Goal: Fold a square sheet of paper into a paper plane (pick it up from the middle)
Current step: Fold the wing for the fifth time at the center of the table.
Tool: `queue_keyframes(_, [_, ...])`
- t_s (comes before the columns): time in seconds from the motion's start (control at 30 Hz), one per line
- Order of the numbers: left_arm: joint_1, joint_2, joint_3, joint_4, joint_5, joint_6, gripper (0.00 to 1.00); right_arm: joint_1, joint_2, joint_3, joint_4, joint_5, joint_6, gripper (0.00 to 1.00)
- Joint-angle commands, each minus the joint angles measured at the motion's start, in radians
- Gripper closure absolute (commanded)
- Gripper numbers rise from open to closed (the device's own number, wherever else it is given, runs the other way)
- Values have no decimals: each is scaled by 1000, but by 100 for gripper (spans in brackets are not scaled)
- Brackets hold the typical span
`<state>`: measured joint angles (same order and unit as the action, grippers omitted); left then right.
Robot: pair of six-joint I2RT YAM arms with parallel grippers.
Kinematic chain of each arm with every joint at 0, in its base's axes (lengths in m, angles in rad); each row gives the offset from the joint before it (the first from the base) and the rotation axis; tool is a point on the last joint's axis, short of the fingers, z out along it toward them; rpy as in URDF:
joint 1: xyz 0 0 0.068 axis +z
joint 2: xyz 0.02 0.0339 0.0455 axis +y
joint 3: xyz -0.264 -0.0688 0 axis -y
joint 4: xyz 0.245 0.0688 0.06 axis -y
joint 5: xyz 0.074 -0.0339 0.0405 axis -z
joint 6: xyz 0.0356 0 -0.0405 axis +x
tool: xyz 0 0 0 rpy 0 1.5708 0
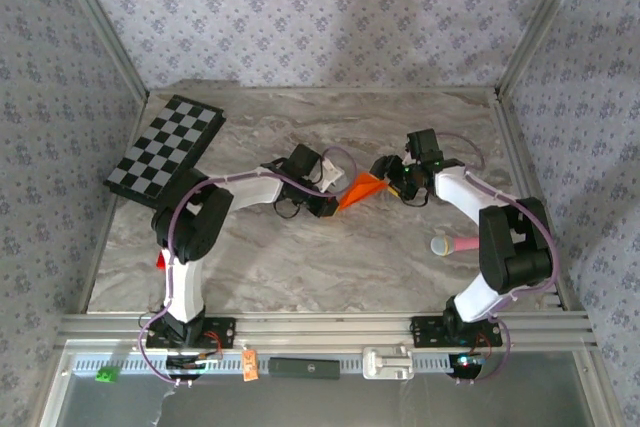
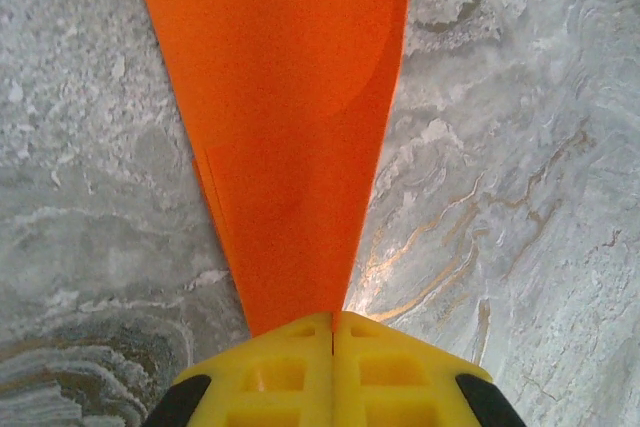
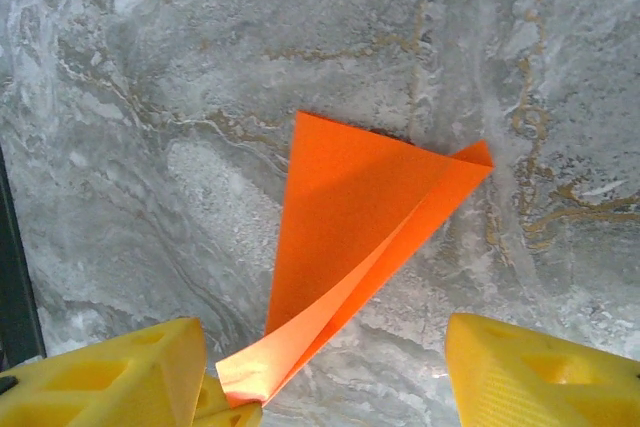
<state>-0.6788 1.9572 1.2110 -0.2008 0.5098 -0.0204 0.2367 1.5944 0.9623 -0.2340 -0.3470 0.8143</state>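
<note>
a: which way is the paper plane (image 1: 362, 189) pointing?
b: near-left, its long axis running diagonally across the middle of the counter (image 1: 300, 267). the left end effector (image 2: 332, 319) is clamping its narrow tip; the right end effector (image 3: 322, 337) is hanging over it, fingers spread.

paper plane (image 2: 290, 127) cropped by top edge
</note>
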Motion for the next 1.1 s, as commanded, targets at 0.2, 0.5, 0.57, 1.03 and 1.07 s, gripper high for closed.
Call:
queue_keyframes(0.2, [-9,34,29,-41,32,-31,99,-7,-45,-69,123,-9,-10,35])
queue_keyframes(0.5, [-9,61,39,-42,50,-97,100,-4,-65,-175,316,-67,-20,38])
queue_keyframes(0.57, [-6,64,39,-36,58,-118,100,0,-67,-189,341,-81,-22,38])
queue_keyframes(1.03, [45,92,52,12,209,-370,100,73,-27,-242,403,-64,-95,48])
queue_keyframes(1.07, [49,95,49,24,218,-393,100,82,-35,-242,360,6,-100,48])
